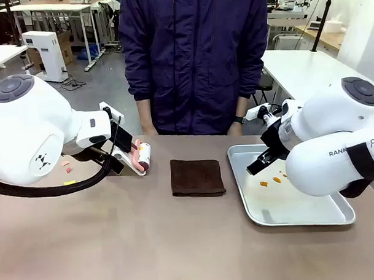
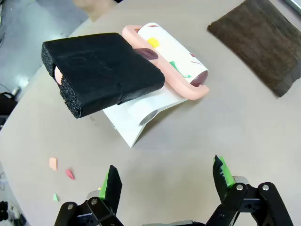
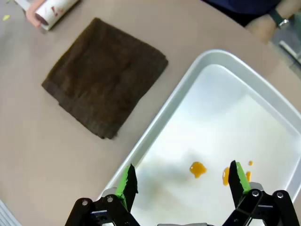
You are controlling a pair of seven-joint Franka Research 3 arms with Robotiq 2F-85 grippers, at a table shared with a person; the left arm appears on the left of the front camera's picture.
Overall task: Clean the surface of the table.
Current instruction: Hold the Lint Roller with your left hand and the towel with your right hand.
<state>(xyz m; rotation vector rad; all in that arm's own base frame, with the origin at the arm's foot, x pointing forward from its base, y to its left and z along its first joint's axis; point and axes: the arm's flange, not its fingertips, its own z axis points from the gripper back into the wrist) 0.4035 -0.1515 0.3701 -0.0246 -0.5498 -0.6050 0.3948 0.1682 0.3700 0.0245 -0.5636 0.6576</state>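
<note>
– Between the arms, what lies there?
– Table (image 1: 147,239), spanning the foreground. On it, tray (image 1: 300,221) at right, cloth (image 1: 197,176) centre, roller (image 1: 143,157) left, scraps (image 2: 53,163), orange spots (image 3: 197,168) in the tray.
– Fingers?
– Left gripper (image 2: 165,167) spread by the roller, right gripper (image 3: 181,169) spread over the tray; both grasp nothing.

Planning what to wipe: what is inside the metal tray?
A few orange spots on the bare floor of the tray; the right arm hides part of its right side.
</note>
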